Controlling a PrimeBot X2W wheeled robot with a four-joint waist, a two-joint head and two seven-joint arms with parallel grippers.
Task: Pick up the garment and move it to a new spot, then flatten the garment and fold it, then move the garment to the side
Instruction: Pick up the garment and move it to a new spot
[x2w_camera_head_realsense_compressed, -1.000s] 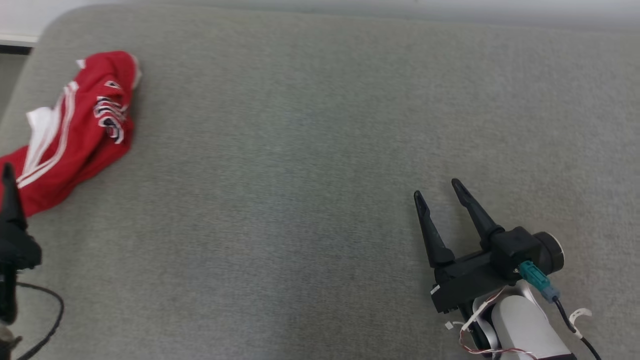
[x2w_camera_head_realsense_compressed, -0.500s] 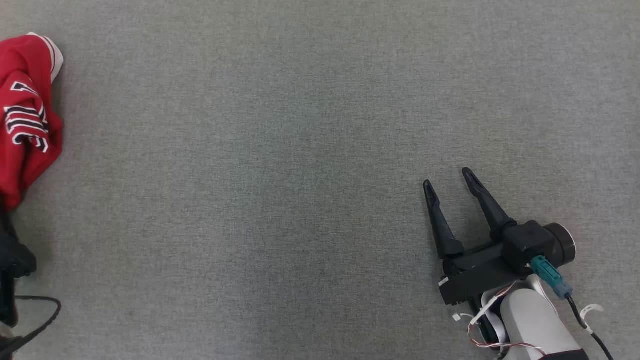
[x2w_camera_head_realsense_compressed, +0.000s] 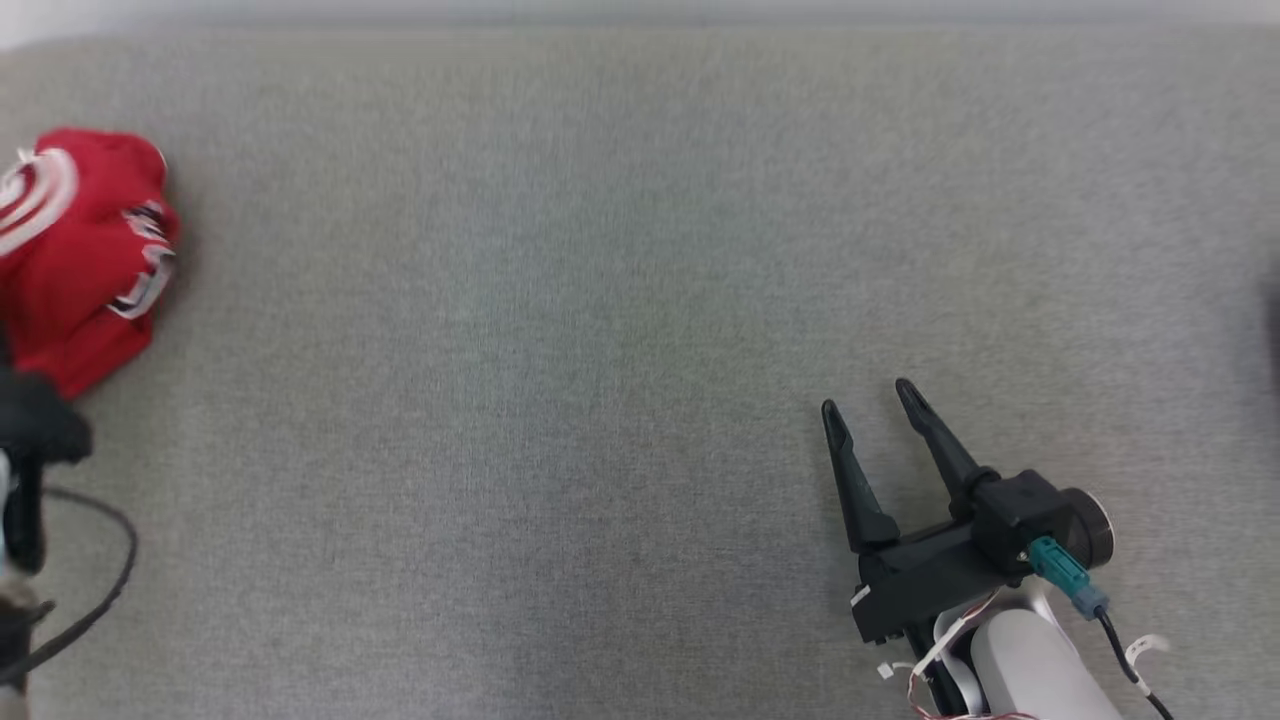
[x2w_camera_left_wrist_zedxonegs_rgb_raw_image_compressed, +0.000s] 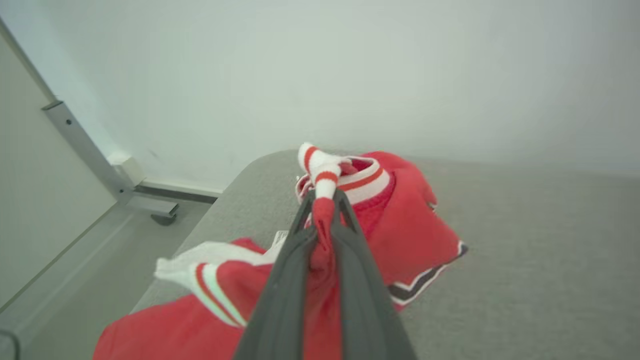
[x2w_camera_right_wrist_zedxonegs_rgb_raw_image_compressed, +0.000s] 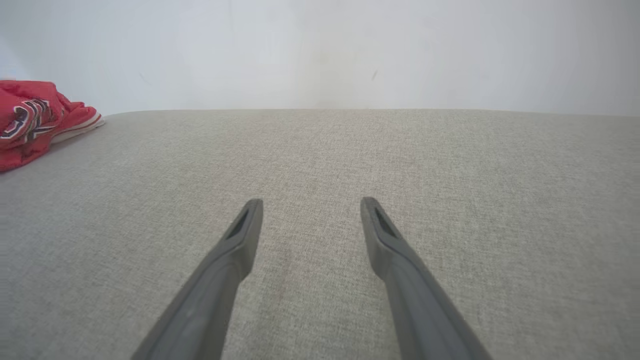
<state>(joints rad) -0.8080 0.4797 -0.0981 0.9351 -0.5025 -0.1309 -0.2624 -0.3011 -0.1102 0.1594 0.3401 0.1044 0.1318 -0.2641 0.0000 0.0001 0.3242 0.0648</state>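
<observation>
The garment (x2w_camera_head_realsense_compressed: 80, 250) is red with white stripes and dark lettering, bunched at the far left of the grey padded surface (x2w_camera_head_realsense_compressed: 600, 300). In the left wrist view my left gripper (x2w_camera_left_wrist_zedxonegs_rgb_raw_image_compressed: 324, 197) is shut on a fold of the garment (x2w_camera_left_wrist_zedxonegs_rgb_raw_image_compressed: 415, 225), with a striped white cuff sticking out past the fingertips. Its black body (x2w_camera_head_realsense_compressed: 35, 430) shows at the head view's left edge, just below the cloth. My right gripper (x2w_camera_head_realsense_compressed: 866, 397) hovers open over bare surface at the lower right, far from the garment (x2w_camera_right_wrist_zedxonegs_rgb_raw_image_compressed: 30, 120). Nothing lies between the right gripper's (x2w_camera_right_wrist_zedxonegs_rgb_raw_image_compressed: 311, 201) fingers.
The surface's rounded left corner (x2w_camera_left_wrist_zedxonegs_rgb_raw_image_compressed: 240, 175) drops to the floor right beside the garment, with a metal frame leg (x2w_camera_left_wrist_zedxonegs_rgb_raw_image_compressed: 90, 150) standing there. A pale wall (x2w_camera_right_wrist_zedxonegs_rgb_raw_image_compressed: 320, 50) runs behind the far edge. A black cable (x2w_camera_head_realsense_compressed: 100, 590) loops at the lower left.
My left gripper has closed on the garment, which is now more bunched. The head camera has shifted, so the whole picture moved. The right gripper has stayed open.
</observation>
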